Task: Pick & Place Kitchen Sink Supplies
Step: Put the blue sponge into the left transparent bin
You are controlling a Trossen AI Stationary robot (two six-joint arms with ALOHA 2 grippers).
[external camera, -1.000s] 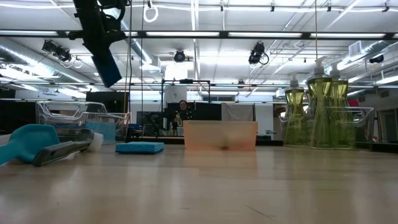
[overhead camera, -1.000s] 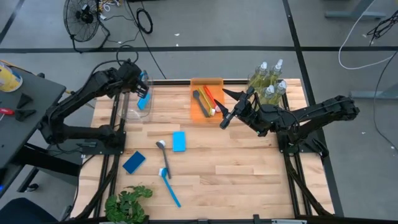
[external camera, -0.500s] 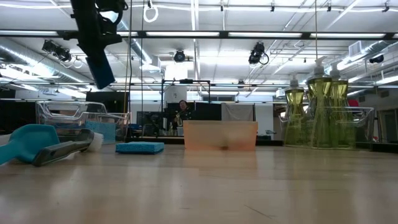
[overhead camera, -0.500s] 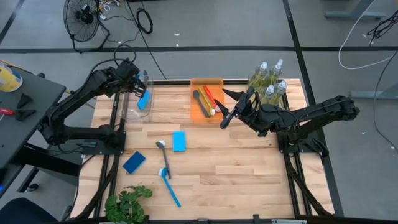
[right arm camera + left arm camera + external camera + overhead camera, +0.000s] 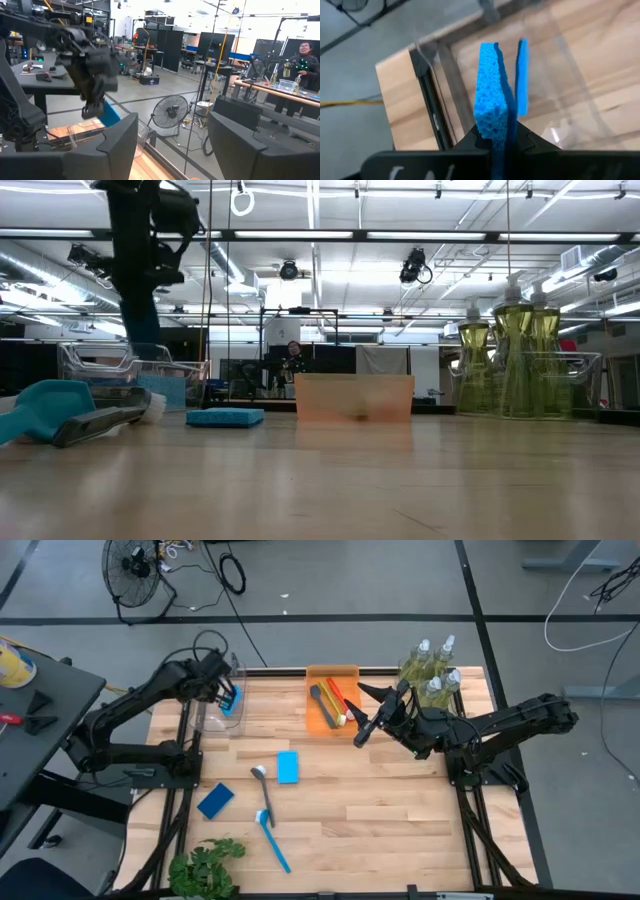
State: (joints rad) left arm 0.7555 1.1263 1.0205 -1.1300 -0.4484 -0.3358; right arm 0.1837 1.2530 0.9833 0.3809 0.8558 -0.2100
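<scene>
- A green leafy plant (image 5: 205, 870) sits at the near left edge of the wooden table (image 5: 400, 810).
- Just beyond it a blue long-handled brush (image 5: 272, 836) lies on the table, and a second brush with a dark handle (image 5: 263, 790) lies just past that one, its head pointing to the far side.
- A dark-blue sponge (image 5: 215, 800) lies flat to the left of the brushes; a light-blue sponge (image 5: 288, 767) lies flat just right of the dark-handled brush, nearer the table's middle.
- The right gripper (image 5: 366, 716) hovers over the table beside the right side of the orange tray (image 5: 333, 671), its fingers spread apart and holding nothing.
- The orange tray stands at the far middle of the table and holds a black brush, a yellow brush and a red brush (image 5: 338, 692) side by side.
- The left gripper (image 5: 222, 696) is at the far left, over the clear bin (image 5: 212, 718), with its fingers clamped on a blue sponge (image 5: 491, 105) held on edge; the left wrist view shows this sponge hanging over the bin's open top.
- Clear pump bottles of yellow-green liquid (image 5: 432, 670) stand together in a clear container at the far right corner of the table.
</scene>
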